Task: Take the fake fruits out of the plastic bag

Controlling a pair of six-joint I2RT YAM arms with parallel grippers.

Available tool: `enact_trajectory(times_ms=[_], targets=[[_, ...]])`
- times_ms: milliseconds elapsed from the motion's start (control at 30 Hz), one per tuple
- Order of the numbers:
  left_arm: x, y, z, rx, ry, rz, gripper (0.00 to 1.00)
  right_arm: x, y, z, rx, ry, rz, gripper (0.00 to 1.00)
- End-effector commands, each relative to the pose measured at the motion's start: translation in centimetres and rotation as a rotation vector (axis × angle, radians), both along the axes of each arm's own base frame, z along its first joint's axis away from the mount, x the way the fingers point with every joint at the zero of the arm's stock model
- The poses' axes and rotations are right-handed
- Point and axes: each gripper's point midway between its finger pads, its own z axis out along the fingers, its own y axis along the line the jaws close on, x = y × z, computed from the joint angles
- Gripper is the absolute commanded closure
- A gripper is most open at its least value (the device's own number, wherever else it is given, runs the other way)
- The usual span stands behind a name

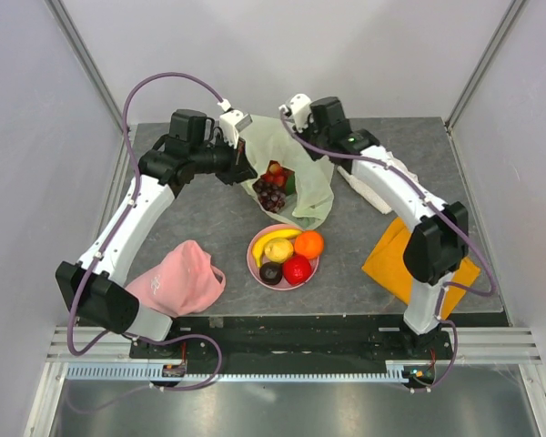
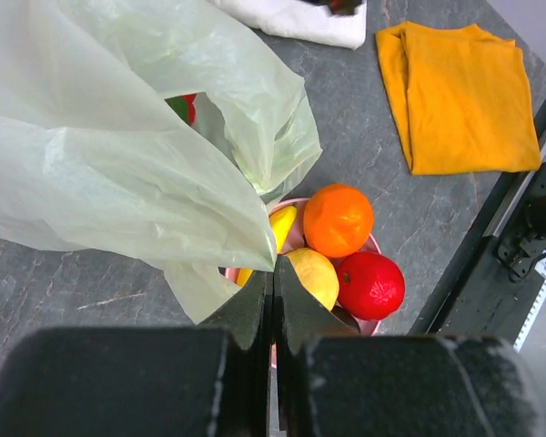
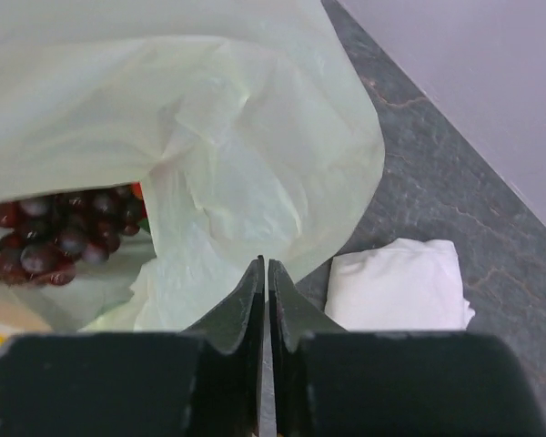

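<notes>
Currently the plastic bag sits at the back-centre of the counter, mouth facing the near edge, w/ both arms reaching in at its far end. L end effector is fully closed, tips pressed together, and the bag's thin edge runs right into the pinch, so it looks clamped on the film and holding that side up. R end effector is closed too, no gap between the fingers, tips free in front of a crumpled fold of the bag; it holds nothing. Inside the bag's mouth lies the grape bunch, dark and glossy, and just behind it in the top view the berry cluster, red w/ green leaves. Other fruits are outside the bag, on the pink plate just in front of it: orange, apple, banana, a round yellow fruit and the plum, all packed close and touching. From the L wrist cam the bag's lower flap hangs over the plate's edge, covering part of the banana. White cloth lies folded just beside the bag on the R side. Orange cloth is flat near the R front corner, well apart from the bag. Pink cap sits near the L front edge.
</notes>
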Motion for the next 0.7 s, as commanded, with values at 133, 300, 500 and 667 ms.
enact_trajectory(times_ms=[133,300,500,667], targets=[[1.7,0.0,3.4,-0.128,0.014,0.05,0.98,-11.8,6.8,0.5,0.093,0.108,0.538,0.82],[1.6,-0.3,4.7,-0.211,0.047,0.002,0.98,-11.7,9.8,-6.3,0.04,0.227,0.541,0.84],[0.7,-0.9,5.6,-0.244,0.051,-0.059,0.98,-2.4,10.4,-8.1,0.035,0.118,0.23,0.93],[0.3,-0.5,4.9,-0.222,0.05,-0.057,0.98,2.5,8.2,-6.1,0.019,-0.007,0.067,0.95]])
